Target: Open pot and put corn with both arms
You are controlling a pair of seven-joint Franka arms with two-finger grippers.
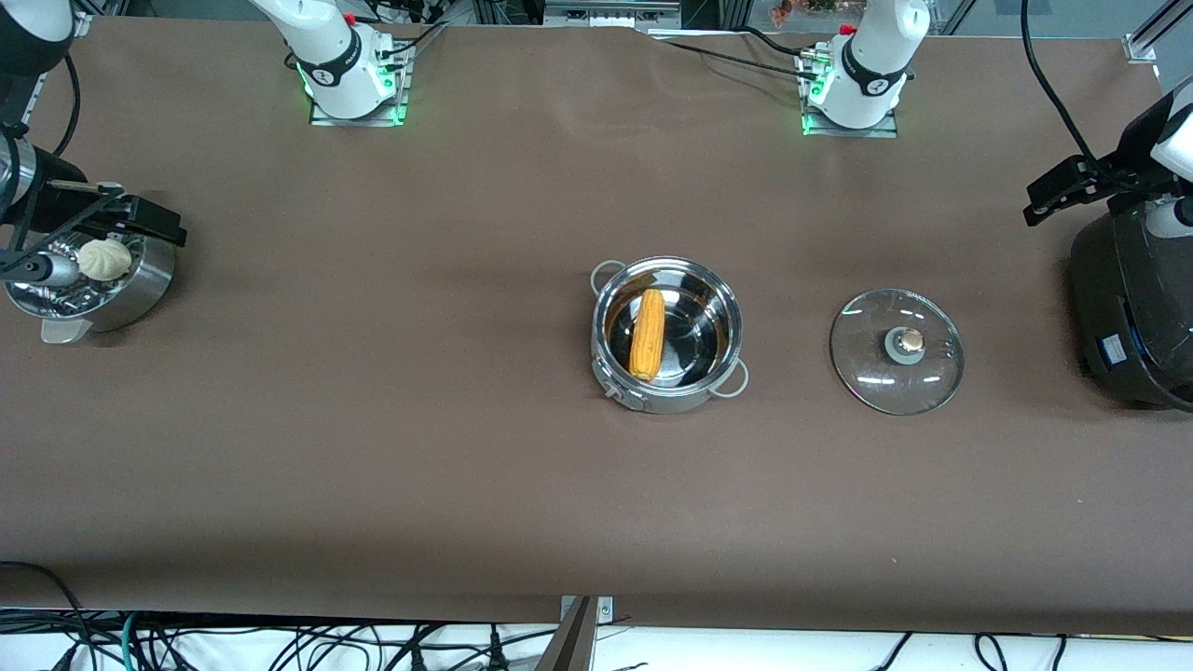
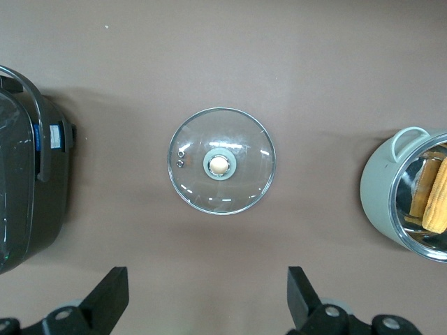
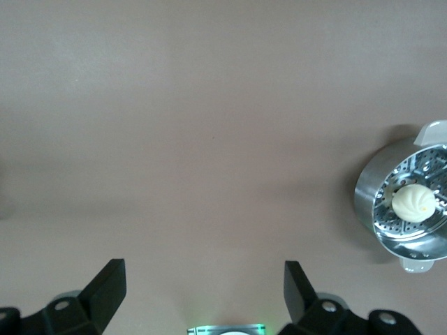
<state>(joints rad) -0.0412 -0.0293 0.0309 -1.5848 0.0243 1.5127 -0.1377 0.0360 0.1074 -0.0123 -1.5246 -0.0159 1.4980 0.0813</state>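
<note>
The steel pot (image 1: 666, 373) stands uncovered at the table's middle, with the yellow-orange corn (image 1: 647, 334) lying inside it. Its glass lid (image 1: 897, 350) lies flat on the table beside it, toward the left arm's end, knob up. The left wrist view shows the lid (image 2: 221, 169), the pot (image 2: 380, 192) and the corn (image 2: 436, 202). My left gripper (image 2: 207, 293) is open and empty, up over the table at the left arm's end (image 1: 1058, 191). My right gripper (image 3: 204, 289) is open and empty, up beside the steamer bowl (image 1: 149, 224).
A steel steamer bowl (image 1: 140, 289) holding a white bun (image 1: 104, 259) sits at the right arm's end and also shows in the right wrist view (image 3: 370, 195). A black round cooker (image 1: 1132, 308) stands at the left arm's end, beside the lid.
</note>
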